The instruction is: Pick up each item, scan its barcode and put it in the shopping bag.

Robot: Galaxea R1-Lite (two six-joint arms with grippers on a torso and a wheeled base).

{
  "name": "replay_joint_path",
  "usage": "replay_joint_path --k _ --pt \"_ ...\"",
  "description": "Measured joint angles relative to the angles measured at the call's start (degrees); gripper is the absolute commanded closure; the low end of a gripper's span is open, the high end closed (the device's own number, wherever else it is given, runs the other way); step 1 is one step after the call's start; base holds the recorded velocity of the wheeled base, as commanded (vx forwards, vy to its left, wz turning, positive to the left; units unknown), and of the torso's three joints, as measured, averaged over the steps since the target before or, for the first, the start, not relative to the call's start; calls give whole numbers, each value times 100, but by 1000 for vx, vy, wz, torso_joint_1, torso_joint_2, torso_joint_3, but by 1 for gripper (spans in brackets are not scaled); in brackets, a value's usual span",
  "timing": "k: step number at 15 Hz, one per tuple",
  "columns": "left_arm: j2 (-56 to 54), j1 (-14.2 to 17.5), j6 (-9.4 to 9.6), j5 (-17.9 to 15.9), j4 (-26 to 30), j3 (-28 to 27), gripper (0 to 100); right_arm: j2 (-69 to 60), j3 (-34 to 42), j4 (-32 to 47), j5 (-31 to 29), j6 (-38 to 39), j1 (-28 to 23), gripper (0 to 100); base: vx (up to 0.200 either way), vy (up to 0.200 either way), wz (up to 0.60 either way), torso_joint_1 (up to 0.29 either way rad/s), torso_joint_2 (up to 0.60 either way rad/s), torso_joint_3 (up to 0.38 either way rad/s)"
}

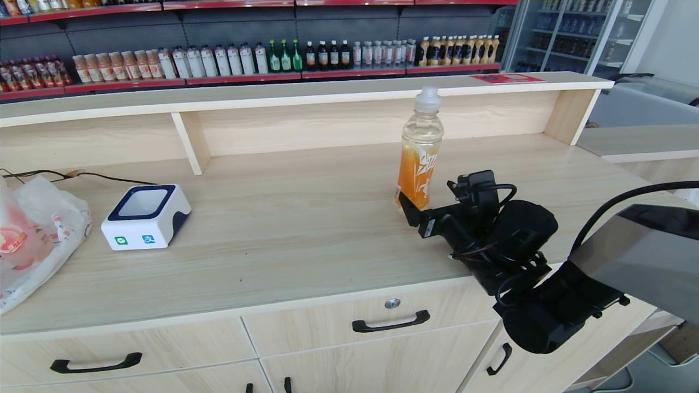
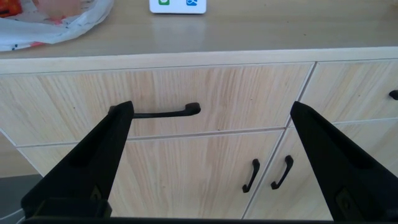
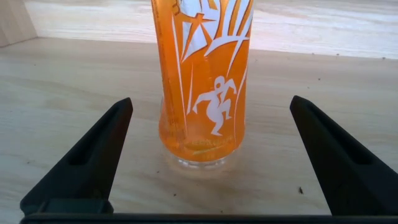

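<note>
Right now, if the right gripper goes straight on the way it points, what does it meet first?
The orange bottle, upright on the counter, centred between the open jaws of the right gripper; probably its lower label first.

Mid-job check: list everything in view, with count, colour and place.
counter: one, light wood, across the view
bottle: one, orange drink with white cap, upright on the counter, right of centre
scanner: one, white with dark blue trim, on the counter's left part
shopping bag: one, white with red print, at the counter's far left
cable: one, black, behind the bag
drawers: several, light wood with black handles, under the counter
shelf bottles: many, mixed colours, on red-edged shelves behind
left gripper: one, black, jaws open, facing the drawers
right gripper: one, black, jaws open, at the bottle's base, not closed on it
</note>
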Motion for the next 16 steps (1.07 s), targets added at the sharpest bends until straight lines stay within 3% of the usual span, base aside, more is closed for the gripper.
replay_joint_path --k 16 --pt "0 -6 -21 0 -2 0 0 265 -143 4 90 185 -282 0 0 0 0 0 0 0"
